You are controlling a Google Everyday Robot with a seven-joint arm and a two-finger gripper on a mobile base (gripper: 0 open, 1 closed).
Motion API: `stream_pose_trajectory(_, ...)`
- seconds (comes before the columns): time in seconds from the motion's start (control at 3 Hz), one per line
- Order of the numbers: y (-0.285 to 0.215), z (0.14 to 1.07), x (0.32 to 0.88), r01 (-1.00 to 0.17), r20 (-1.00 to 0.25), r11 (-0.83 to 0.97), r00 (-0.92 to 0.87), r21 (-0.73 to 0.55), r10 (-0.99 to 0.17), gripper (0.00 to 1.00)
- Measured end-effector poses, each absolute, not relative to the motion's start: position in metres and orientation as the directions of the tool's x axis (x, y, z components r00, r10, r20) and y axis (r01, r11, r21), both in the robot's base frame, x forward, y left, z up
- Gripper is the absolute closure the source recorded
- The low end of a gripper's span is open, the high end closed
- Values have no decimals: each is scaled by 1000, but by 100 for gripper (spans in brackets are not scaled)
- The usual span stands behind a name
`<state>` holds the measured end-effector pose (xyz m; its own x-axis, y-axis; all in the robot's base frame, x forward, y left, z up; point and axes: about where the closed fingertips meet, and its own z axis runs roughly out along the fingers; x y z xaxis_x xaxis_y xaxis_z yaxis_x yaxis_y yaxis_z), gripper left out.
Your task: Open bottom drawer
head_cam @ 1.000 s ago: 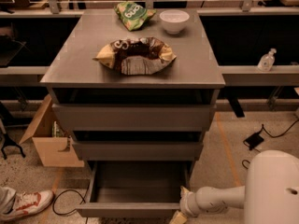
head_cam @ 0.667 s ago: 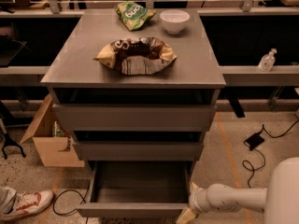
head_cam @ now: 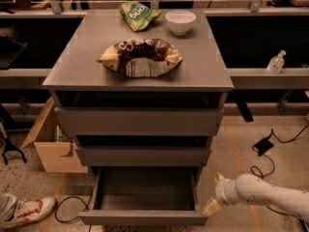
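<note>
In the camera view, the bottom drawer (head_cam: 145, 218) sits at the lower middle of the frame, under the middle drawer (head_cam: 142, 155) and top drawer (head_cam: 140, 121). It is already pulled well out, and its shallow grey box shows empty. The gripper (head_cam: 215, 197) hangs at the lower right, just beside the drawer's right front corner. We cannot tell whether it touches the corner, but its fingers are wide apart.

We judge the drawer to be stiff and fairly light, and it should run straight on its slides. The smooth front has no handle, so the top edge of the front or a front corner is the place to hook. A pull from one corner could skew it.

On the counter (head_cam: 72, 71) lie a brown bag (head_cam: 142, 57), a green bag (head_cam: 137, 16) and a bowl (head_cam: 180, 21), all well apart from the work. A cardboard box (head_cam: 53, 151) stands at the left.

Against the earlier frames, the gripper has shifted right, off the drawer front and out past its corner. The big white body at the lower right has left the frame. The drawer stays out about as far as it was.
</note>
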<state>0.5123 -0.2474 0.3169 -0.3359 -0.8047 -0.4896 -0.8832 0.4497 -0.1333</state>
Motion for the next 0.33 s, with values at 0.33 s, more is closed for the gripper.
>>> stream_pose_trajectory(0.33,-283,337,543,-863,-447,475,-361,-173,-818,0)
